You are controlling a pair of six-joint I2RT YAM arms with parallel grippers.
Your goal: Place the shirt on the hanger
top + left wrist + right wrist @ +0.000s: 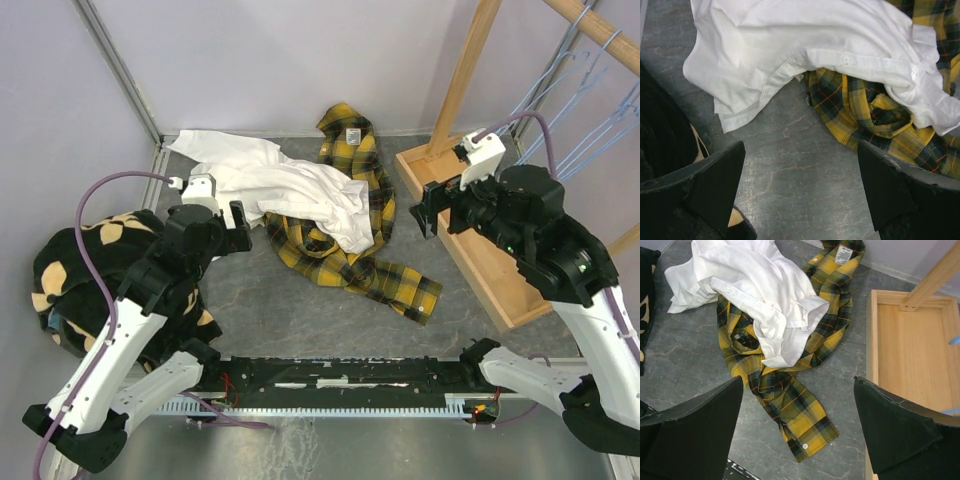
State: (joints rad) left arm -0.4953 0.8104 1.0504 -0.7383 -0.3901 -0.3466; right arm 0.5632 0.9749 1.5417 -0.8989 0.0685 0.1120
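Shirt, overhead: crumpled on counter, torso buried under white garment; hanger cut off top right. Left wrist: left gripper spread wide, empty. Right wrist: right gripper likewise; I make out one sleeve only.

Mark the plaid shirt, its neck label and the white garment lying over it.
shirt (797, 412), right wrist view, near plaid end
neck label (843, 254), right wrist view, label's middle
white garment (760, 285), right wrist view, crumpled middle
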